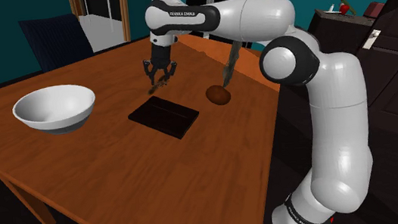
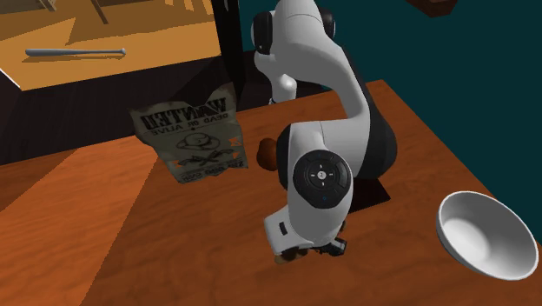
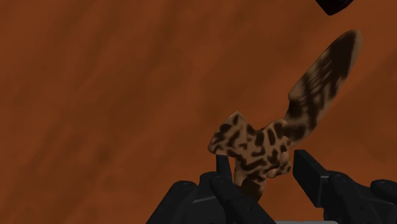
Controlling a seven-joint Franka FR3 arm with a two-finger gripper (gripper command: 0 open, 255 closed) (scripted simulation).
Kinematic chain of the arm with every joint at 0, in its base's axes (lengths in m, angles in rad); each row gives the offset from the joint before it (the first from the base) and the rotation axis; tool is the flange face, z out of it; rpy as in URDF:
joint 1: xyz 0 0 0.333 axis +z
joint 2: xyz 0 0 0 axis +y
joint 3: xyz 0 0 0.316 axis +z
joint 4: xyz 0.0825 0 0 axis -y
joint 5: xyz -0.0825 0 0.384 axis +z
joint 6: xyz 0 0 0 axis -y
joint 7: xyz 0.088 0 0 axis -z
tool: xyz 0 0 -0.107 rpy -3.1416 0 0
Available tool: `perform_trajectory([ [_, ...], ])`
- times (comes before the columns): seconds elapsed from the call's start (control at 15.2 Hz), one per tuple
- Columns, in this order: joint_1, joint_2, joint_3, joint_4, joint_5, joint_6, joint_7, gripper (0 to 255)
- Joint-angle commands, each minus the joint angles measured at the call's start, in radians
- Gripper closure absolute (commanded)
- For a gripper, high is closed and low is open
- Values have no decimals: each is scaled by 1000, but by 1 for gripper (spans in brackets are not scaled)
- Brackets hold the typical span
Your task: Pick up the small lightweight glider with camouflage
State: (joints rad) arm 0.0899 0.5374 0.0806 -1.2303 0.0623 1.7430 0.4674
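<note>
Wrist view: the gripper (image 3: 262,160) is at the camouflage glider (image 3: 254,145) with its fingers open; white bowl (image 1: 52,107) apart.

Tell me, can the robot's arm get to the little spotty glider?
Probably yes: the gripper seems to be at the camouflage glider with its fingers open already, with nothing on the table in its way.

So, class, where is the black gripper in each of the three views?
Shoulder view: gripper over the brown table's middle, beyond the black slab.
Second exterior view: gripper low, beneath the white arm.
Wrist view: gripper open at the camouflage glider.
Shared landmark: that table.
</note>
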Motion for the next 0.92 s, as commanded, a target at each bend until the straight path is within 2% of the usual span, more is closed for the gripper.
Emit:
perform_trajectory([
  [0.0, 0, 0, 0, 21, 0, -22, 2, 255],
  [0.86, 6, 52, 1, 281, -5, -229, 19, 255],
])
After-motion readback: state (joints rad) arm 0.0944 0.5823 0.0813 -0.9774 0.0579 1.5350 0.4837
